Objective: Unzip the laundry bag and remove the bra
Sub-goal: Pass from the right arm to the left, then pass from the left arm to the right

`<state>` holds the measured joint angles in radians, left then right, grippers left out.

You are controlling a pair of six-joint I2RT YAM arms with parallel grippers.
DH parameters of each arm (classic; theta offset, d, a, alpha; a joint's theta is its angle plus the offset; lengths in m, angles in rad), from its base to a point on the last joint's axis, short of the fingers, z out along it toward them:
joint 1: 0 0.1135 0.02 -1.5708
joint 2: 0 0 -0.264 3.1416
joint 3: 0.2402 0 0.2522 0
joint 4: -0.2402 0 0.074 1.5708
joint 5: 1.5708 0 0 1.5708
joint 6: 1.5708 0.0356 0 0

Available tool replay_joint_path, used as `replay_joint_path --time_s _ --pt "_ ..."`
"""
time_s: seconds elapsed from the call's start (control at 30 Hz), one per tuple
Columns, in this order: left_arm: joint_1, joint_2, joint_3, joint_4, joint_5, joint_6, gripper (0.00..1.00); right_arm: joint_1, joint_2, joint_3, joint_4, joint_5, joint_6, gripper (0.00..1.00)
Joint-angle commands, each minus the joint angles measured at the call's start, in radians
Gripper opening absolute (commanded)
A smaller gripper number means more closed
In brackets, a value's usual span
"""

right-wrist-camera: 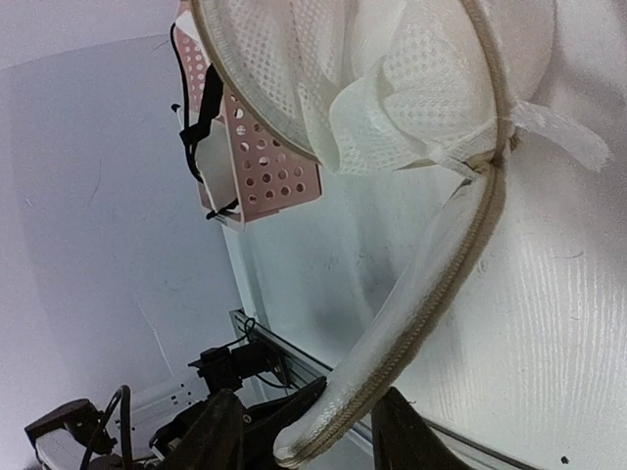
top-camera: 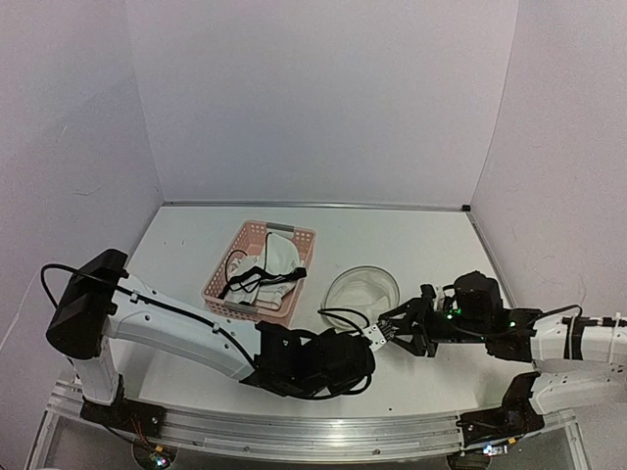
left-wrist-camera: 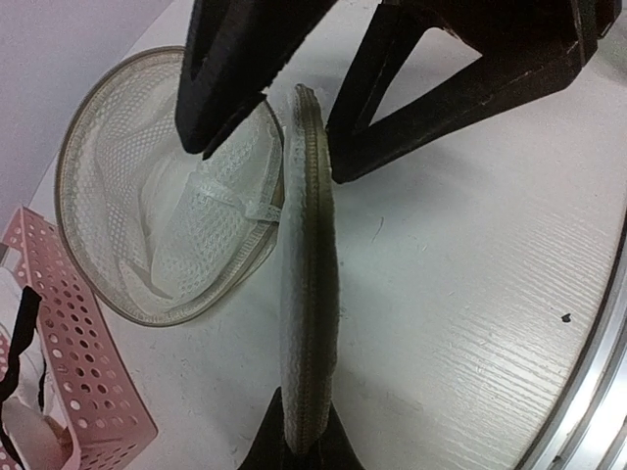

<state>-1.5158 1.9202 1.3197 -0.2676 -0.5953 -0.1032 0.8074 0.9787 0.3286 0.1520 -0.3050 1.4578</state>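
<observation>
The laundry bag (top-camera: 362,291) lies unzipped on the table, its round body (left-wrist-camera: 162,211) showing only white mesh folds inside. Its hooped lid (left-wrist-camera: 309,274) stands on edge, swung away from the body. My left gripper (left-wrist-camera: 306,436) is shut on the lid's rim, low in the left wrist view. My right gripper (right-wrist-camera: 309,436) is open, one finger on each side of the same rim (right-wrist-camera: 431,304) without pinching it. In the top view both grippers, left (top-camera: 372,343) and right (top-camera: 397,323), meet just in front of the bag. The bra (top-camera: 269,266), white with black straps, lies in the pink basket (top-camera: 294,305).
The pink slotted basket (left-wrist-camera: 83,367) stands just left of the bag, close to its rim. White walls enclose the table on three sides. The metal rail (top-camera: 294,429) runs along the near edge behind the arms.
</observation>
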Motion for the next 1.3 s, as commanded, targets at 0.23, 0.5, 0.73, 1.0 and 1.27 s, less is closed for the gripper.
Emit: replay_joint_path --time_s 0.23,0.5,0.73,1.0,1.27 --pt "0.004 -0.121 0.126 -0.208 0.108 -0.003 0.0 -0.004 -0.071 0.186 -0.2 -0.057 -0.453 0.65" --pt "0.059 -0.217 0.199 -0.311 0.255 -0.036 0.0 -0.003 -0.118 0.318 -0.423 0.024 -0.722 0.66" --pt "0.092 -0.227 0.299 -0.454 0.381 -0.033 0.0 -0.004 -0.229 0.382 -0.496 0.174 -0.891 0.66" --pt "0.13 -0.169 0.38 -0.609 0.454 -0.003 0.0 -0.004 -0.282 0.362 -0.489 0.065 -1.183 0.66" --pt "0.165 -0.179 0.4 -0.645 0.553 0.1 0.0 -0.002 -0.237 0.33 -0.444 -0.244 -1.437 0.64"
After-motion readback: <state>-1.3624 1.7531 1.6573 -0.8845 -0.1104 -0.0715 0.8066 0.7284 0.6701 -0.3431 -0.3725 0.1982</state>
